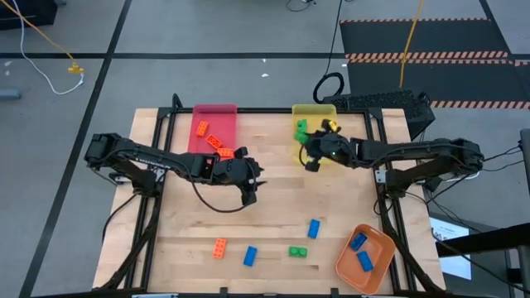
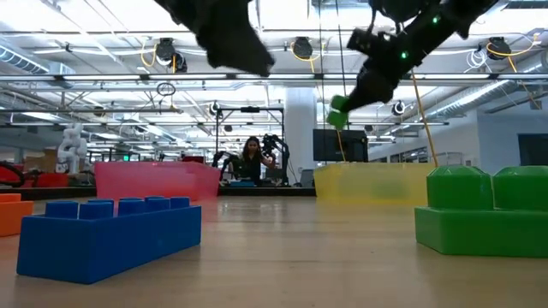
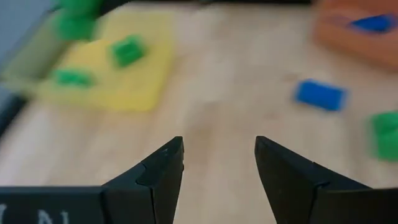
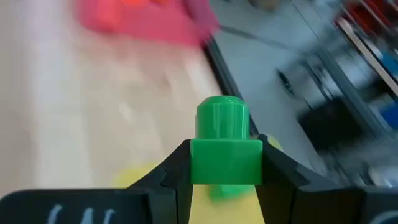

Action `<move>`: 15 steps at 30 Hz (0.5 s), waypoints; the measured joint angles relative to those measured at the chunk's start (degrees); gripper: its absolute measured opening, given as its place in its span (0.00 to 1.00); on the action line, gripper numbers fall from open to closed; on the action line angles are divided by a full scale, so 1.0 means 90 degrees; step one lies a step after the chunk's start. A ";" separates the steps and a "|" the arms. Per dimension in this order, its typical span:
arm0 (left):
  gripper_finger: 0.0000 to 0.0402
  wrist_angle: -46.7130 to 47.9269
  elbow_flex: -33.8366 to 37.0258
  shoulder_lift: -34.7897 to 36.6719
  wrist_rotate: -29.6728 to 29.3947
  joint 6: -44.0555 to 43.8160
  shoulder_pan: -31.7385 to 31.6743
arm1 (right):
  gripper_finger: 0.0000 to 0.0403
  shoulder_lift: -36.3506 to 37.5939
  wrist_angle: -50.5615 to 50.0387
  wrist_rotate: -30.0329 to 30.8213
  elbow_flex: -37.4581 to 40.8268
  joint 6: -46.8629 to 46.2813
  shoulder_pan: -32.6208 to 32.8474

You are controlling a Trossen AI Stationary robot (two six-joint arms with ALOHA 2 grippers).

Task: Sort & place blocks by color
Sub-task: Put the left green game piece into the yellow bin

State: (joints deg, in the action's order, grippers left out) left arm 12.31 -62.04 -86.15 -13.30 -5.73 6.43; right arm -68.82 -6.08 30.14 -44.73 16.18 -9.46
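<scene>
While claw-held (image 4: pixel 225 186), green block (image 4: pixel 225 149) stud-forward.

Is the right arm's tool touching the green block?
Touching. The right wrist view shows the right tool pinching the green block between both fingers.

The table (image 1: pixel 273 211) is pale wood. At its far edge sit a pink tray (image 1: pixel 217 116) with orange blocks (image 1: pixel 212 141) and a yellow tray (image 1: pixel 315 112) with green blocks (image 1: pixel 301 127). Near right, an orange tray (image 1: pixel 348 261) holds blue blocks (image 1: pixel 361 251). Loose near the front lie an orange block (image 1: pixel 219 247), two blue blocks (image 1: pixel 250 256) and a green block (image 1: pixel 298 252). The dark right gripper (image 4: pixel 225 163) clasps a green brick (image 4: pixel 224 146).
</scene>
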 joint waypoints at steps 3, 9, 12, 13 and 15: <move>0.48 -0.0568 0.0000 0.0000 0.0899 0.0229 0.0071 | 0.28 -0.0002 -0.0157 0.0521 0.0163 -0.0223 -0.0223; 0.43 -0.1624 0.0000 0.0019 0.1595 0.0395 0.0220 | 0.29 -0.0007 -0.0174 0.0440 0.0562 -0.0387 -0.0768; 0.42 -0.1905 -0.0002 0.0110 0.1905 0.0373 0.0206 | 0.32 -0.0007 -0.0173 0.0365 0.0698 -0.0498 -0.0976; 0.41 -0.1962 -0.0006 0.0116 0.1938 0.0360 0.0206 | 0.33 -0.0007 -0.0166 0.0312 0.0724 -0.0562 -0.1042; 0.42 -0.1890 0.0001 0.0170 0.1959 0.0342 0.0203 | 0.36 -0.0007 -0.0129 0.0306 0.0778 -0.0652 -0.1117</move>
State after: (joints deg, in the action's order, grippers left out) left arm -4.70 -62.03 -84.62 4.33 -2.66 8.25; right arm -68.88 -7.24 32.89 -37.73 10.31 -19.52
